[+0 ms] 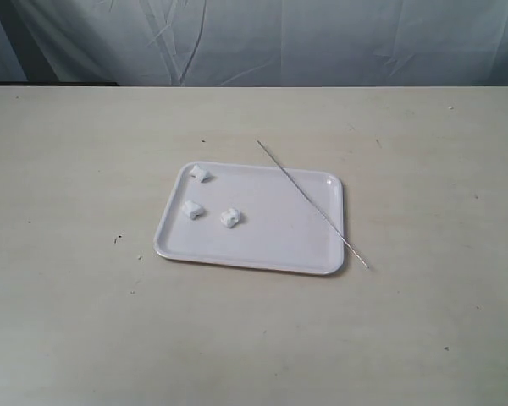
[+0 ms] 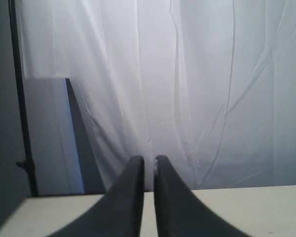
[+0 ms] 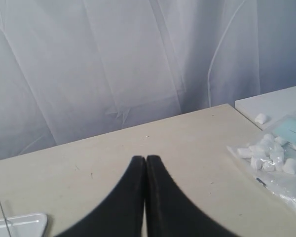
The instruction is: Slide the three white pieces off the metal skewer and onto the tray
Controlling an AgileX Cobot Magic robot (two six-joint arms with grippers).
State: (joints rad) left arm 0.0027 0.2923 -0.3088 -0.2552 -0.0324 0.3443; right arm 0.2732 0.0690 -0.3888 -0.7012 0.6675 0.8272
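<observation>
the pale tabletop [image 1: 85, 338] is carrying everything, with a creased white curtain [image 1: 322, 42] hanging behind its far edge. the white tray [image 1: 279, 245] is lying near the tabletop's middle. the metal skewer [image 1: 313, 205] is lying bare and flat, its long axis running diagonally across the tray's right end, from beyond the far rim to past the near right corner, both tips overhanging onto the tabletop. the three white pieces are sitting loose on the tray's left half, well apart from the skewer: one [image 1: 201, 174] by the far left corner, one [image 1: 193, 210] near the left rim, one [image 1: 229, 217] just beside it toward the middle. judging from this, nothing is remaining to slide off.

neither arm is showing in the exterior view. the right fingers [image 3: 160, 197] are pressing together on nothing, with a tray corner [image 3: 19, 222] and a skewer tip [image 3: 4, 217] ahead, so this arm is probably the nearer. a clear bag of spare white chunks [image 3: 271, 158] is lying off to one side. the left fingers [image 2: 130, 197] are all but touching, a thin slit between them, pinching nothing and pointing at the curtain.
</observation>
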